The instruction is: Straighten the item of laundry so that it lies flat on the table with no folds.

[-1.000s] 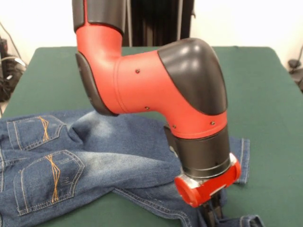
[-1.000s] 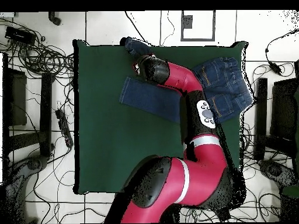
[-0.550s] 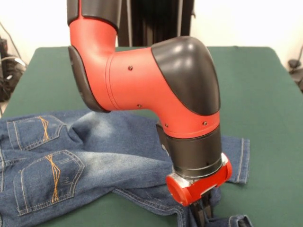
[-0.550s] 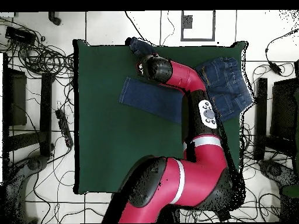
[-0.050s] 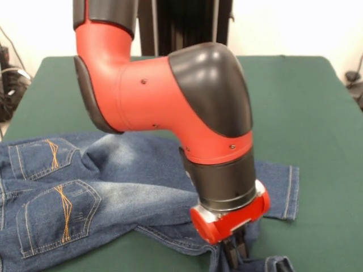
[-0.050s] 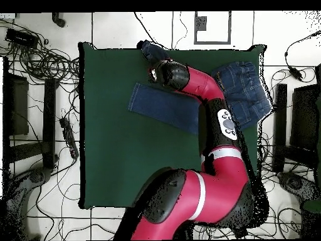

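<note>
While the green table (image 5: 317, 102) fills most of the scene, the jeans (image 5: 113, 187) sprawl creased along one edge, and my gripper (image 5: 235, 252) clenches a bunched leg partway along that edge.

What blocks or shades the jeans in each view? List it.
Front view: the arm's elbow covers the middle of the jeans, and the claw is cropped at the bottom edge. Overhead view: the arm crosses the jeans, hiding the crotch area; lighting on the table is even, without glare.
</note>
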Tool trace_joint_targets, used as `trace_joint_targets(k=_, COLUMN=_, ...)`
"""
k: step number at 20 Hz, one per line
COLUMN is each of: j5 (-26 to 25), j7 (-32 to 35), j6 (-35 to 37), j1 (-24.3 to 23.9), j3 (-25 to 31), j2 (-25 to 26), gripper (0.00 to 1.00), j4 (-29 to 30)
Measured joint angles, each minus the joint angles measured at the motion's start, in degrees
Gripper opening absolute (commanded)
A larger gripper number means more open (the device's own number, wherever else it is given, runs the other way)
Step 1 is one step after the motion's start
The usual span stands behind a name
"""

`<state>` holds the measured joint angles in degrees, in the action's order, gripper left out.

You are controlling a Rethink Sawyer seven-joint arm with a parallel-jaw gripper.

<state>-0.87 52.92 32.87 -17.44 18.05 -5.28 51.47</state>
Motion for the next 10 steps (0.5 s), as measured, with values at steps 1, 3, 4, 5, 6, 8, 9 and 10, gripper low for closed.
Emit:
trace_joint_targets(k=1, j5=0.20, j7=0.00, j6=-0.01, j1=-0.37, j3=0.08, j2=-0.16, gripper=0.00, j4=0.46)
trace_joint_targets(k=3, j5=1.22, j7=0.00, j6=0.10, j1=-1.34, j3=0.23, j2=-0.48, gripper=0.00, j4=1.59)
trace_joint_targets(k=4, j5=1.58, j7=0.00, j6=0.29, j1=-1.57, j3=0.24, j2=-0.54, gripper=0.00, j4=1.82)
trace_joint_targets(k=5, j5=1.95, j7=0.00, j6=0.47, j1=-1.80, j3=0.25, j2=-0.60, gripper=0.00, j4=2.06)
trace_joint_targets(k=6, j5=2.20, j7=0.00, j6=0.66, j1=-1.94, j3=0.25, j2=-0.64, gripper=0.00, j4=2.20)
trace_joint_targets(k=8, j5=3.09, j7=0.00, j6=1.86, j1=-2.46, j3=0.24, j2=-0.74, gripper=0.00, j4=2.62)
trace_joint_targets(k=9, j5=3.29, j7=0.00, j6=2.20, j1=-2.56, j3=0.24, j2=-0.74, gripper=0.00, j4=2.66)
trace_joint_targets(k=10, j5=3.62, j7=0.00, j6=2.73, j1=-2.70, j3=0.24, j2=-0.74, gripper=0.00, j4=2.72)
